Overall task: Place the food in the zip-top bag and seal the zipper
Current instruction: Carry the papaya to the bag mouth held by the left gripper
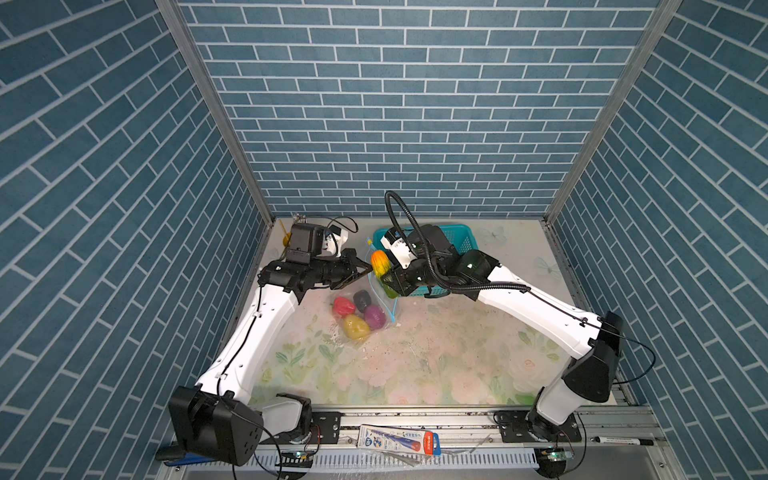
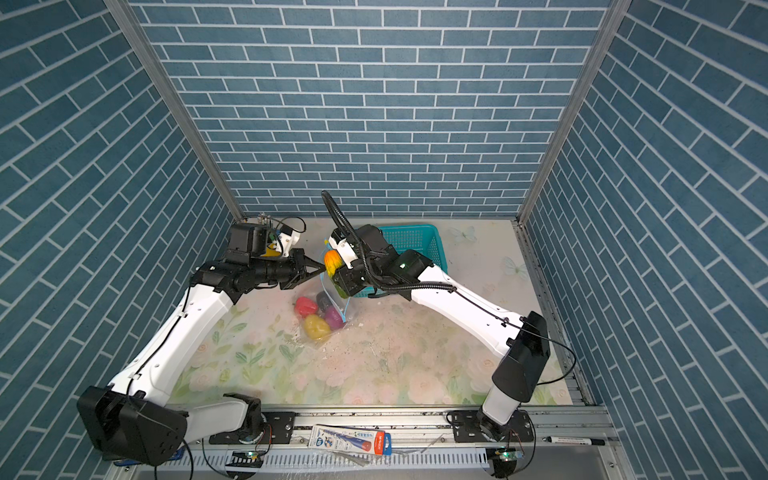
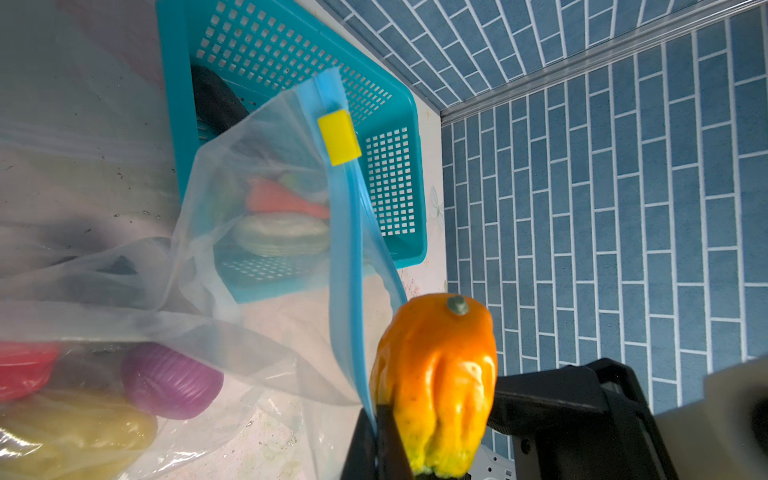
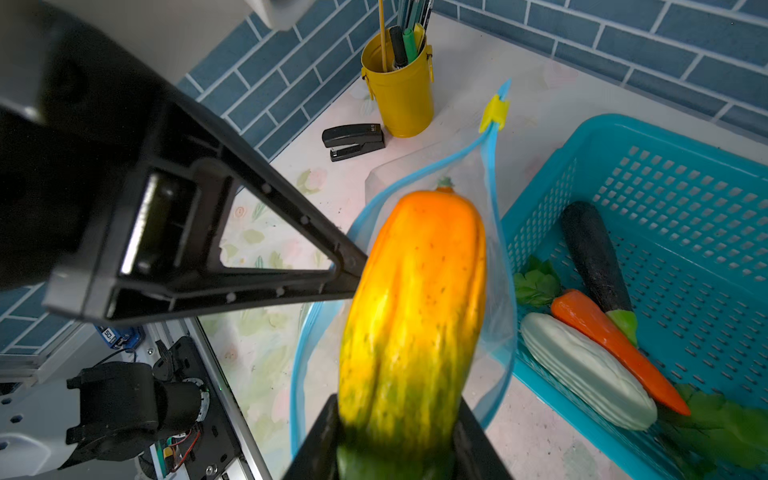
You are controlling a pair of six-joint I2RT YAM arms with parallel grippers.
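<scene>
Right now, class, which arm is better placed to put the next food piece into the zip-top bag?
The right. The right gripper grips the orange-yellow toy vegetable at the open mouth of the zip-top bag, while the left gripper is shut on the zipper strip, holding that mouth open.

High overhead stereo pair; close wrist views across the bag (image 3: pixel 257 166)

Squash (image 4: pixel 415 299) orange fading to green — basket (image 4: pixel 665 174) teal, table (image 1: pixel 415 365) floral.

Clear zip-top bag (image 3: pixel 257 166): thin, crinkly plastic film. Orange-yellow toy squash (image 4: pixel 415 291): glossy, speckled. Teal perforated basket (image 4: pixel 673 178): smooth rigid plastic.
</scene>
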